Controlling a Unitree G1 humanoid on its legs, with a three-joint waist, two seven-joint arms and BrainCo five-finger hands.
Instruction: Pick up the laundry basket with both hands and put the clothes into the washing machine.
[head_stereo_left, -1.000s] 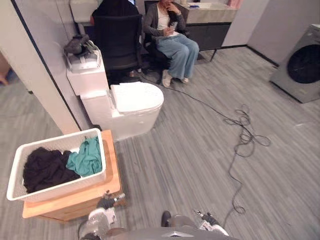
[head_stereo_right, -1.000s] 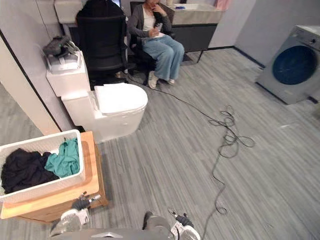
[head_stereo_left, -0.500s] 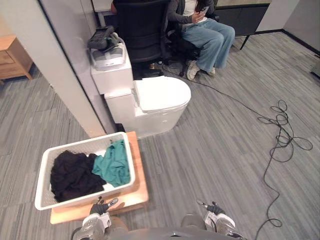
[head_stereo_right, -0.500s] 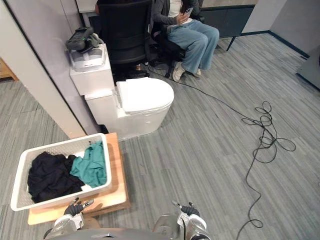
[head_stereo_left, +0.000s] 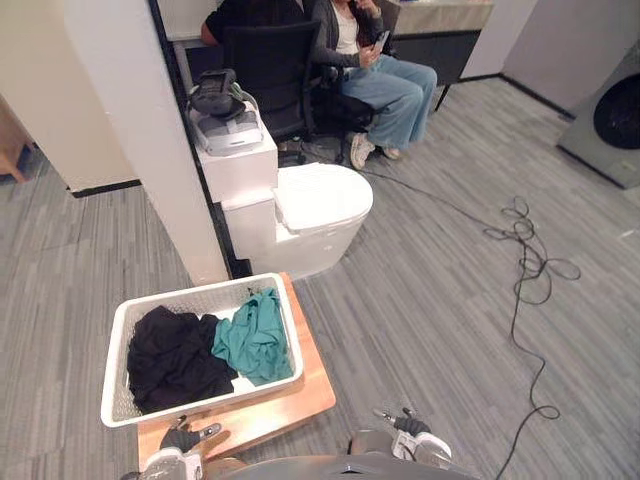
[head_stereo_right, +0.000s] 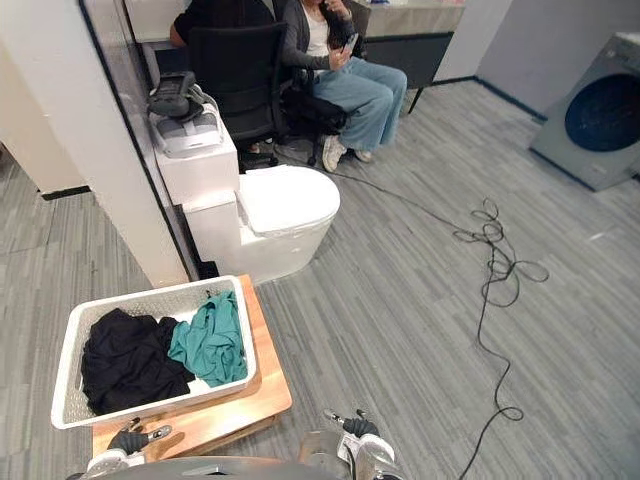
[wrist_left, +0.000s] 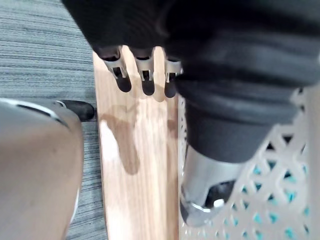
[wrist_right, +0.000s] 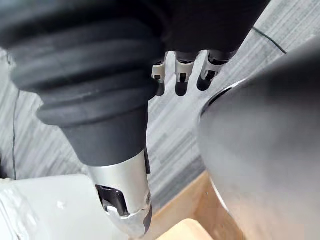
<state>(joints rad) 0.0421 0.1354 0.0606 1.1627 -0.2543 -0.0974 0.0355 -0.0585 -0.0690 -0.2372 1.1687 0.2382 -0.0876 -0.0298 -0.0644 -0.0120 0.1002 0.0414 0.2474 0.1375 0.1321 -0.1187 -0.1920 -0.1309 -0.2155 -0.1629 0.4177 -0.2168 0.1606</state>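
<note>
Silver, dark-tipped fingers (wrist_left: 146, 75) of the left hand (head_stereo_left: 180, 438) hang relaxed and empty over the smooth pale wood of the low stand (head_stereo_left: 300, 395). Its thumb lies beside the white lattice wall of the laundry basket (head_stereo_left: 200, 400), which neither hand grips. The right hand (head_stereo_left: 405, 425) hangs slack too, holding nothing, above the grey plank floor (head_stereo_left: 420, 300). Since half a second ago the head camera has swung, bringing more of the washing machine (head_stereo_left: 600, 130) back in at far right. Basket and clothes keep their places. The rectangular basket rests on the stand, with a crumpled black garment (head_stereo_left: 175, 360) and a teal garment (head_stereo_left: 250, 335) inside. Beyond stand a glossy white toilet (head_stereo_left: 320, 200) and a seated person (head_stereo_left: 385, 85).
</note>
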